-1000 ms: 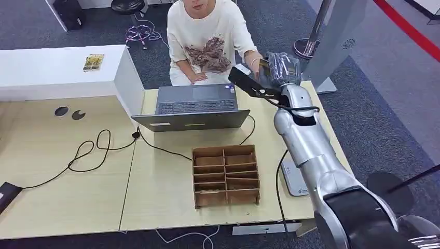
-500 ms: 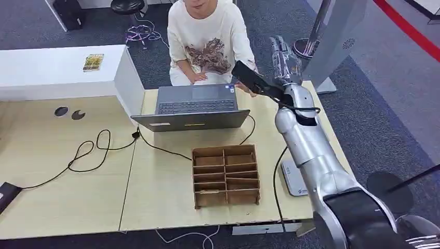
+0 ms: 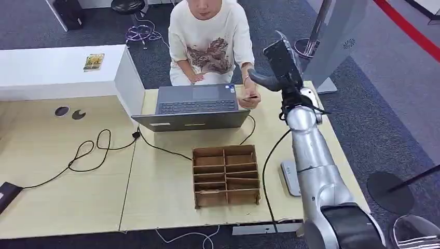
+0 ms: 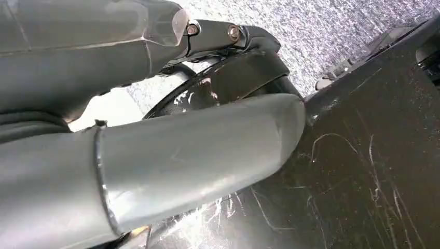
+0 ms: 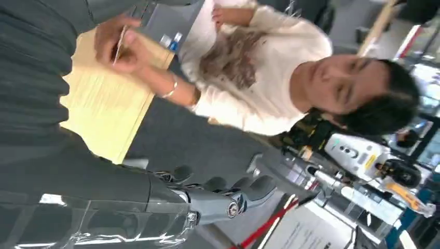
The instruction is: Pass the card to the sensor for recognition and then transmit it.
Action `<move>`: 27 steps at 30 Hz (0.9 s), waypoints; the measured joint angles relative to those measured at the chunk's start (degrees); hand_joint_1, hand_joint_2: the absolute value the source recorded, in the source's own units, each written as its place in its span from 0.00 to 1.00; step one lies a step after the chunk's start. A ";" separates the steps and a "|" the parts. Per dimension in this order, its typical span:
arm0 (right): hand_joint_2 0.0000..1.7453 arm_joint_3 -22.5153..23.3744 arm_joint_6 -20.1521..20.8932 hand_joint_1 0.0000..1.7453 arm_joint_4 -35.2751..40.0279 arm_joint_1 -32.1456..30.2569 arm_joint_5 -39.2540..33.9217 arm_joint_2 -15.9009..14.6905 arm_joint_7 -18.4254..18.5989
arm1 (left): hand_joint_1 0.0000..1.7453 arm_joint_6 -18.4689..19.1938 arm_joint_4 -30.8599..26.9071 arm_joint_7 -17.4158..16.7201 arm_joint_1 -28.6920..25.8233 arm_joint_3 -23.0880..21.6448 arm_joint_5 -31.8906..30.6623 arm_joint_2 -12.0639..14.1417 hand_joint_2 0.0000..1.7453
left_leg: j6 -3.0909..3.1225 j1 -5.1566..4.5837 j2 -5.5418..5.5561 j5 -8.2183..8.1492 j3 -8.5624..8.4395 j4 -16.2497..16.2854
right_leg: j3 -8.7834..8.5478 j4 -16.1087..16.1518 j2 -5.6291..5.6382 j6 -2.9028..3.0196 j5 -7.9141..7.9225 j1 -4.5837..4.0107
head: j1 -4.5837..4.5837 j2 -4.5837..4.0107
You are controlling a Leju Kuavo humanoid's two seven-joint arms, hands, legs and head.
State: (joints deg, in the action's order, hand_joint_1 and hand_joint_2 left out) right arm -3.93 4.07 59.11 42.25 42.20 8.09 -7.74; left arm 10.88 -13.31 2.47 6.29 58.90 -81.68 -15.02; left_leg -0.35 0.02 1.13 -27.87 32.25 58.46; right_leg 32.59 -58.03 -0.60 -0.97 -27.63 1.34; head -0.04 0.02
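The small card [image 3: 252, 97] is pinched in the seated person's hand [image 3: 250, 98] at the laptop's right corner; the right wrist view shows the card [image 5: 120, 44] edge-on in that same hand. My right hand [image 3: 280, 58] is raised above the table's far right edge, past the person's arm, fingers apart and holding nothing. Its dark thumb reaches out over the table's far edge, a short way from the card. The flat grey sensor pad [image 3: 289, 177] lies on the table beside my right forearm. My left hand [image 4: 171, 114] hangs low against dark body parts, with nothing between thumb and fingers.
An open laptop [image 3: 197, 106] stands in front of the person. A wooden divided box [image 3: 225, 175] sits mid-table, with black cables [image 3: 98, 148] to its left. A white counter [image 3: 62, 70] lies at the back left and a grey stand [image 3: 340, 36] at the back right.
My right hand let go of the card, opened and rose while turning away. The person took the card and lowered it to the table by the laptop.
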 joint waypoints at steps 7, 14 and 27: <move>1.00 0.30 0.83 0.00 7.65 -4.66 -6.49 0.06 -0.59 | 0.00 -0.11 0.00 0.33 -0.13 0.07 0.77 0.02 0.00 | 0.00 0.00 -0.02 0.00 -0.01 0.00 | 0.02 0.01 0.03 0.00 0.00 0.00 | 0.00 0.00; 1.00 0.09 0.79 0.00 16.52 -10.54 -13.53 -1.49 -1.95 | 0.00 -0.22 0.00 0.61 -0.28 0.44 2.10 0.11 0.00 | 0.00 0.00 -0.02 0.00 -0.01 0.00 | 0.03 0.01 0.02 0.00 0.00 0.00 | -0.02 0.00; 1.00 2.12 4.46 0.00 32.17 -28.02 -28.22 -10.32 -6.64 | 0.00 -0.96 0.00 1.66 -0.76 2.12 4.96 0.11 0.00 | 0.01 0.00 -0.01 -0.04 0.01 0.00 | 0.05 0.08 0.02 0.00 -0.01 0.00 | -0.02 0.00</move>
State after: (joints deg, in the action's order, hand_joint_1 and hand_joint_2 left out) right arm -1.81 8.53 91.28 14.23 13.98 -2.23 -14.38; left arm 9.92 -13.31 4.13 5.53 61.03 -76.72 -14.91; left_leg -0.34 0.02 1.12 -27.91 32.26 58.46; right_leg 32.63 -57.95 -0.58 -0.97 -27.64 1.34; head -0.07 0.02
